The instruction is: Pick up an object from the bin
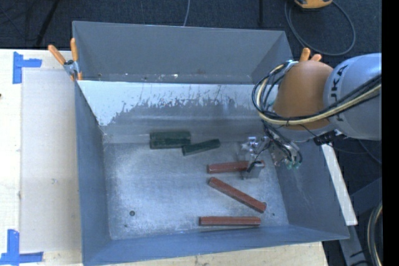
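Note:
My gripper [252, 162] is low in the right part of the bin, its fingers down at the right end of a short reddish-brown bar [225, 167] that lies flat on the floor. The fingertips appear to straddle that end. A longer reddish-brown bar [237, 194] lies slanted just below it, toward the front right.
A third reddish-brown bar [229, 220] lies along the front wall. Two dark green bars [169, 139] [201, 147] rest near the middle back of the bin. The arm with its orange cover and cables hangs over the right wall.

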You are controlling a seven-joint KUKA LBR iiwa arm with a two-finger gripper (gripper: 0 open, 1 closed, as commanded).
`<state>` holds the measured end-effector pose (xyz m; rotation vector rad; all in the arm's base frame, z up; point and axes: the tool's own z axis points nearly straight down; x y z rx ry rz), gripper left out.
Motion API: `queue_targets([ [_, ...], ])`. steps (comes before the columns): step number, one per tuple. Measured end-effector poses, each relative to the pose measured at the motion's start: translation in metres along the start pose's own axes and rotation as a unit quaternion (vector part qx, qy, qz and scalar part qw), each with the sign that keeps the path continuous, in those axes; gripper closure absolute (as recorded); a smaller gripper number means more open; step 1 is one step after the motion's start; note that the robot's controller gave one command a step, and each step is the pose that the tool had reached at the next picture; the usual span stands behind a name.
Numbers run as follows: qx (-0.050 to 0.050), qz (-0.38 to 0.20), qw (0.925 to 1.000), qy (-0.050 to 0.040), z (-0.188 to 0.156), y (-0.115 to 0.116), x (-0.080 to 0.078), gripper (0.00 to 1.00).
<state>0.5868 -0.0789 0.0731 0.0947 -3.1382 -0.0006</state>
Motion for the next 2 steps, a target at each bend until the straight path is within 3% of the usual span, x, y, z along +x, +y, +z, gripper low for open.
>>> queue_targets([
  [1, 0.001, -0.017, 0.9999, -0.0033, -0.045, 0.006, 0.004, 1.00],
  [2, 0.000, -0.034, 0.9994, -0.0017, -0.172, -0.003, 0.024, 1.00],
])
